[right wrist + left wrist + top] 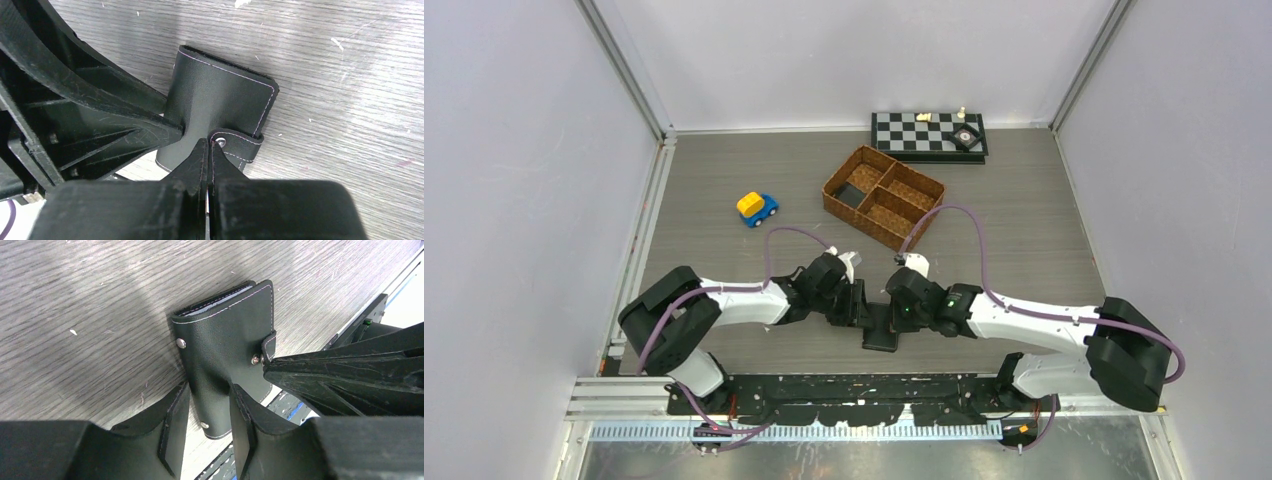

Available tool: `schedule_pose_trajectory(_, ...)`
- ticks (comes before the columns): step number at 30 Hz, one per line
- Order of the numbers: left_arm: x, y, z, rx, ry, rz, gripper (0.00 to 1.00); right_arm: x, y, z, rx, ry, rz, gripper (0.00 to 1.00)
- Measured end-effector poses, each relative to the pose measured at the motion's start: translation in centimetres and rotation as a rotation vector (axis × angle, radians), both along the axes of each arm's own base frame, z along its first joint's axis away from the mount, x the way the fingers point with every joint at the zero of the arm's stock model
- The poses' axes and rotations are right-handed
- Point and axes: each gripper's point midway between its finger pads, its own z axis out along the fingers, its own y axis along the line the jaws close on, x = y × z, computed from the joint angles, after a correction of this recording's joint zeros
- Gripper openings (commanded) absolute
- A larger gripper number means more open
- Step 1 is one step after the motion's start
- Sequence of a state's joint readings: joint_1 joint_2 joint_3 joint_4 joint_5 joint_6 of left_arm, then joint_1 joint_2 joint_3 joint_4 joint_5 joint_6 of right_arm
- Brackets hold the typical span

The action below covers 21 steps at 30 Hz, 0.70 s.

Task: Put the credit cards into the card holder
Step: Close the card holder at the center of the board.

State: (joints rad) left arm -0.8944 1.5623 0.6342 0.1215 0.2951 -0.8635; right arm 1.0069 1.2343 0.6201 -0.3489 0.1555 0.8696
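Card holder (220, 335): small black leather bifold, pale stitching along the edges, metal snap studs on the cover. Folded shut, lying on the grey wood-grain tabletop (75, 300) at its near edge, between the two arms. Pale sleeve edges show at the open side in the left wrist view. Snap tab (240, 142) stands out from one long edge. No cards visible.

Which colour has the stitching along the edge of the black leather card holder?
Pale, whitish-pink thread against the small black leather bifold card holder; it shows best in the right wrist view.
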Motion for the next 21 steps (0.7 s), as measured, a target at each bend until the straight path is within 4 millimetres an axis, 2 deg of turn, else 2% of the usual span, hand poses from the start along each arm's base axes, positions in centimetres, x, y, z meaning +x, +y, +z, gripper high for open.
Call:
schedule_pose_trajectory(7,0.0,0.01,-0.03,0.001,0.0,0.0,0.36,-0.25,0.2,-0.63,0.003,0.022,0.009,0.0)
schedule_pose_trajectory(21,-0.02,0.03,-0.1,0.003,0.0,-0.002,0.34,-0.36,0.41,-0.69,0.017,0.041,0.003,0.0)
